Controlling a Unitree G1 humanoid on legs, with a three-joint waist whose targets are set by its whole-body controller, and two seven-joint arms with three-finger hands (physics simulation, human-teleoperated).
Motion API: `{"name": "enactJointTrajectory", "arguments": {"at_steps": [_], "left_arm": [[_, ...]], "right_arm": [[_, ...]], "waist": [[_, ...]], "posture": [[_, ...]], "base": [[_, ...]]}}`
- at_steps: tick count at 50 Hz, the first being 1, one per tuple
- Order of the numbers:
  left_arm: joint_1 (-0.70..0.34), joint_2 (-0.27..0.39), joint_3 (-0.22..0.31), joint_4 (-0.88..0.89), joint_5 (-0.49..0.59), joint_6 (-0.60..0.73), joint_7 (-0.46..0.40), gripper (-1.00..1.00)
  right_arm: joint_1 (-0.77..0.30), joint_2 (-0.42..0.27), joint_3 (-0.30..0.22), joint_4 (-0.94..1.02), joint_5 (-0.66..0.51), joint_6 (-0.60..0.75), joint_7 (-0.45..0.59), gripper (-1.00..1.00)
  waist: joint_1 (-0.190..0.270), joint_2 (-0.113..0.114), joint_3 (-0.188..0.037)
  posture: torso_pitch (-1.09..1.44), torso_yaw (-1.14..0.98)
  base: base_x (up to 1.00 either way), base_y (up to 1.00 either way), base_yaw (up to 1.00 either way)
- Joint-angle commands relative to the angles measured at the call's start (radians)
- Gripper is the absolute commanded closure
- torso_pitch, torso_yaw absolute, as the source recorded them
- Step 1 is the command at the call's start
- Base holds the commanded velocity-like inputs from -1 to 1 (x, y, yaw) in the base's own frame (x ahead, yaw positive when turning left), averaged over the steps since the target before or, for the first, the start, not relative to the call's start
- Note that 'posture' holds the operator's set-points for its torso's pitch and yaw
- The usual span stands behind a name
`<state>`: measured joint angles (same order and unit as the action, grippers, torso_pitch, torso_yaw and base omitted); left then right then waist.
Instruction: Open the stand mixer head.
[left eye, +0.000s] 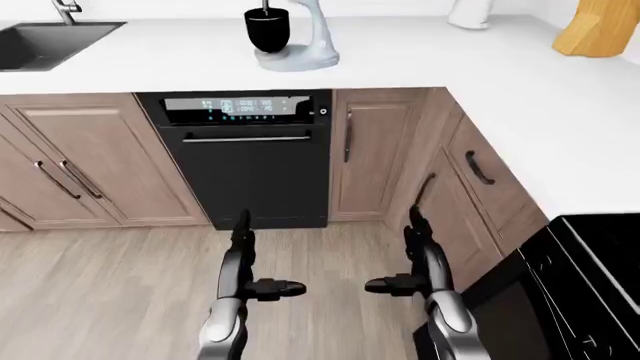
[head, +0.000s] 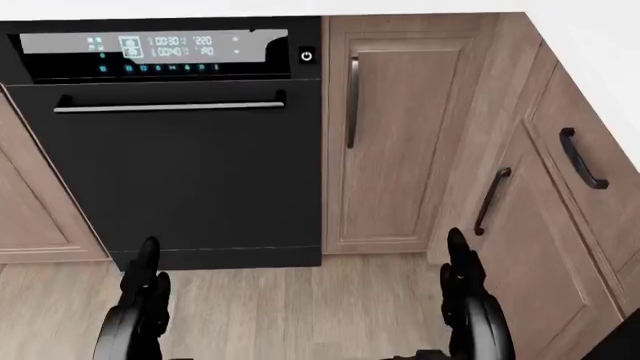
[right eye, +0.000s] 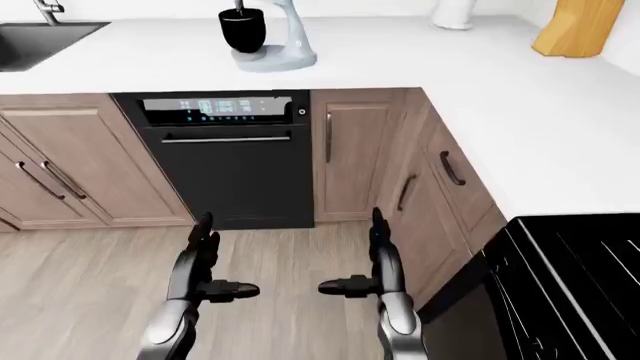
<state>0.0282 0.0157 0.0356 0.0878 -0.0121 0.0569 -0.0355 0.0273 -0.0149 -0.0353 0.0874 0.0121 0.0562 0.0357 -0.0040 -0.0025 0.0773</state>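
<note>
The stand mixer (left eye: 300, 41) stands on the white counter (left eye: 420, 60) at the top of the left-eye view: pale grey base and neck, with a black bowl (left eye: 268, 28) on its left side. Its head is cut off by the top edge of the view. Both my hands hang low over the wood floor, far below the mixer. My left hand (left eye: 250, 259) is open, fingers straight and thumb pointing right. My right hand (left eye: 408, 259) is open too, thumb pointing left. Neither touches anything.
A black dishwasher (left eye: 245, 157) with a lit panel sits under the counter below the mixer. Wooden cabinets (left eye: 375, 150) flank it. A sink (left eye: 45, 41) is at top left, a wooden block (left eye: 600, 26) at top right, a black stove (left eye: 590, 285) at bottom right.
</note>
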Motion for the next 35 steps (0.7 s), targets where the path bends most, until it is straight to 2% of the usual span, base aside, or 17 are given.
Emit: {"name": "enactJointTrajectory", "arguments": {"at_steps": [1, 3, 4, 5, 7, 8, 13, 14, 16, 18, 19, 21, 23, 27, 29, 32, 35], "left_arm": [[-0.032, 0.008, -0.004, -0.051, 0.017, -0.097, -0.002, -1.00], [-0.030, 0.008, -0.004, -0.052, 0.020, -0.097, -0.007, -1.00], [-0.036, 0.009, -0.001, -0.041, 0.023, -0.101, -0.005, -1.00], [-0.038, 0.008, 0.001, -0.042, 0.021, -0.096, -0.004, -1.00], [-0.035, 0.008, 0.000, -0.048, 0.024, -0.093, -0.004, -1.00], [-0.033, 0.008, 0.000, -0.052, 0.025, -0.094, -0.004, -1.00], [-0.037, 0.008, 0.002, -0.047, 0.030, -0.100, -0.001, -1.00], [-0.040, 0.008, 0.003, -0.040, 0.034, -0.110, 0.003, -1.00], [-0.036, 0.007, 0.004, -0.054, 0.035, -0.122, 0.006, -1.00], [-0.038, -0.003, 0.010, -0.093, 0.001, -0.200, 0.007, -1.00], [-0.036, -0.005, 0.011, -0.136, -0.004, -0.296, 0.009, -1.00], [-0.030, -0.018, 0.015, -0.238, -0.085, -0.371, 0.001, -1.00], [-0.018, -0.023, 0.011, -0.289, -0.134, -0.381, 0.003, -1.00], [-0.024, -0.019, 0.021, -0.387, -0.214, -0.383, 0.011, -1.00], [-0.036, -0.012, 0.031, -0.475, -0.225, -0.383, 0.027, -1.00], [-0.099, 0.008, 0.058, -0.712, -0.302, -0.200, 0.110, -1.00], [-0.180, 0.037, 0.096, -0.852, -0.361, -0.066, 0.185, -1.00]], "right_arm": [[-0.033, 0.000, -0.008, -0.084, 0.024, -0.058, 0.004, -1.00], [-0.031, -0.001, -0.008, -0.098, 0.032, -0.047, 0.005, -1.00], [-0.031, -0.002, -0.007, -0.097, 0.035, -0.050, 0.009, -1.00], [-0.031, -0.002, -0.008, -0.096, 0.038, -0.052, 0.010, -1.00], [-0.030, -0.001, -0.008, -0.098, 0.046, -0.051, 0.013, -1.00], [-0.029, 0.000, -0.007, -0.101, 0.049, -0.050, 0.014, -1.00], [-0.025, 0.001, -0.002, -0.092, 0.060, -0.072, 0.029, -1.00], [-0.030, -0.002, -0.003, -0.079, 0.021, -0.177, 0.009, -1.00], [-0.020, -0.007, 0.010, -0.138, 0.007, -0.256, 0.041, -1.00], [-0.027, -0.010, 0.004, -0.147, -0.011, -0.329, 0.039, -1.00], [-0.025, -0.013, 0.005, -0.183, -0.022, -0.362, 0.045, -1.00], [-0.021, -0.009, 0.006, -0.277, 0.012, -0.398, 0.067, -1.00], [-0.019, -0.009, 0.010, -0.325, 0.001, -0.434, 0.079, -1.00], [-0.036, -0.004, 0.002, -0.504, 0.051, -0.302, 0.070, -1.00], [-0.077, -0.007, -0.006, -0.648, 0.104, -0.165, 0.051, -1.00], [-0.178, -0.030, -0.006, -0.868, 0.124, 0.048, 0.023, -1.00], [-0.290, -0.050, -0.027, -1.013, 0.164, 0.234, -0.012, -1.00]], "waist": [[-0.002, -0.008, -0.001], [0.007, -0.001, -0.061], [0.008, -0.001, -0.053], [0.007, -0.006, -0.017], [0.007, -0.007, -0.069], [0.007, -0.007, -0.075], [0.008, -0.006, -0.078], [0.007, -0.005, -0.079], [0.007, -0.004, -0.082], [0.007, -0.002, -0.085], [0.006, -0.001, -0.087], [0.005, -0.002, -0.093], [0.005, -0.005, -0.094], [0.006, -0.006, -0.096], [0.007, -0.005, -0.099], [0.007, -0.004, -0.100], [0.007, -0.004, -0.089]], "posture": [[0.00, 0.00], [0.00, 0.00], [0.00, 0.00], [0.00, 0.00], [0.00, 0.00], [0.00, 0.00], [0.00, 0.00], [0.00, 0.00], [0.00, 0.00], [0.00, 0.00], [0.00, 0.00], [0.00, 0.00], [0.00, 0.00], [0.00, 0.00], [0.00, 0.00], [0.00, 0.00], [0.00, 0.00]], "base": [[0.00, 0.00, 0.00], [0.00, 0.00, 0.00], [0.00, 0.00, 0.00], [0.00, 0.00, 0.00], [0.00, 0.00, 0.00], [0.00, 0.00, 0.00], [0.00, 0.00, 0.00], [0.00, 0.00, 0.00], [0.00, 0.00, 0.00], [0.00, 0.00, 0.00], [0.00, 0.00, 0.00], [0.00, 0.00, 0.00], [0.00, 0.00, 0.00], [0.00, 0.00, 0.00], [0.00, 0.00, 0.00], [0.00, 0.00, 0.00], [0.00, 0.00, 0.00]]}}
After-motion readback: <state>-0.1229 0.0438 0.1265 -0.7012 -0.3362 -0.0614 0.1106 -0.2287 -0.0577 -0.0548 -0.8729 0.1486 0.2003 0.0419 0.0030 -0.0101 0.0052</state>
